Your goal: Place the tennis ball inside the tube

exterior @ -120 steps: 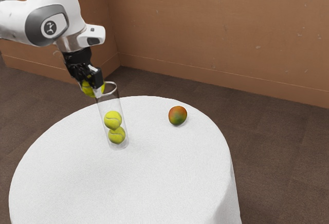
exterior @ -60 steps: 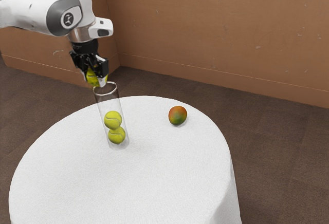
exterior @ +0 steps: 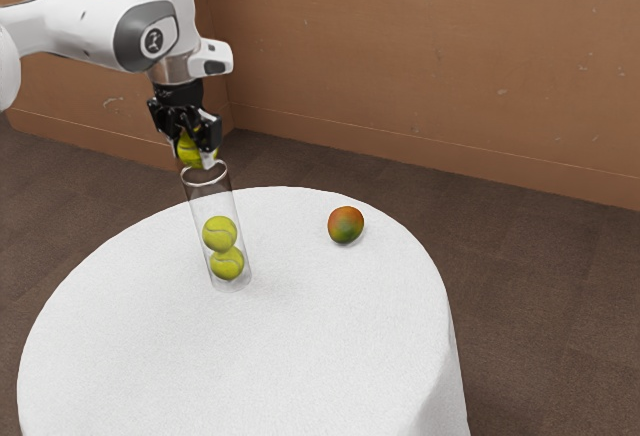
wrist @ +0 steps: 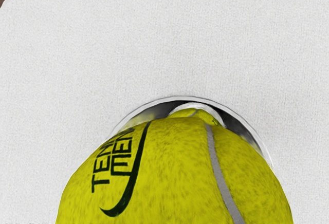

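Black against the brown wall (exterior: 420, 66) in the exterior view, the gripper (exterior: 197, 146) has the ball (exterior: 191, 155) pinched between its two fingers, parted just enough to fit it, and there it is, right above the mouth of the clear tube (exterior: 197, 203), outside it! The tube stands on the white table (exterior: 330, 356), two balls (exterior: 220, 234) already inside, one stacked on the other. Over to the exterior view's right, the red-and-green fruit (exterior: 346, 225) sits on the cloth, apart from the tube. Now the wrist view: the held ball looms large, dark lettering and a grey seam showing, the tube's rim curving out past it, a sliver of yellow down inside, and the fruit's edge well clear.
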